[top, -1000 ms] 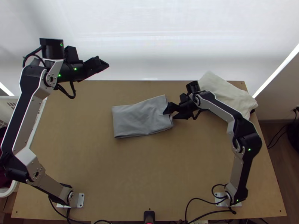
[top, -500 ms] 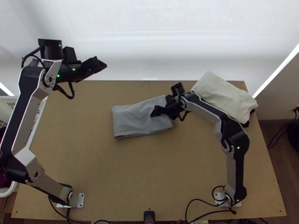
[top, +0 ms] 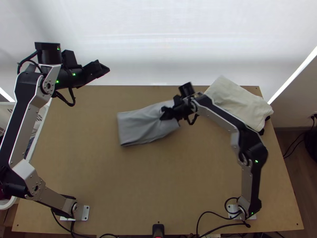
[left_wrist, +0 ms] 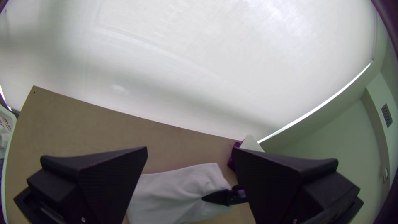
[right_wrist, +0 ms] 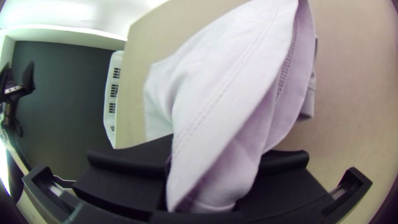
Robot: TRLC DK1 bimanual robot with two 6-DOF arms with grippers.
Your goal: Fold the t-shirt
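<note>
And the left arm's black two-fingered gripper [top: 104,68], fingers spread at eleven o'clock, has eased toward nine! The folded grey cloth t-shirt [top: 136,126], near twelve on the table, has slid slightly nineward, now puckered where the right arm's black gripper [top: 163,114] pinches its two o'clock side.

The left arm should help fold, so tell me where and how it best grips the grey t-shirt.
Likely the left edge of the grey t-shirt, coming from the left: that edge lies flat and straight, while the opposite end is bunched in the right gripper.
</note>
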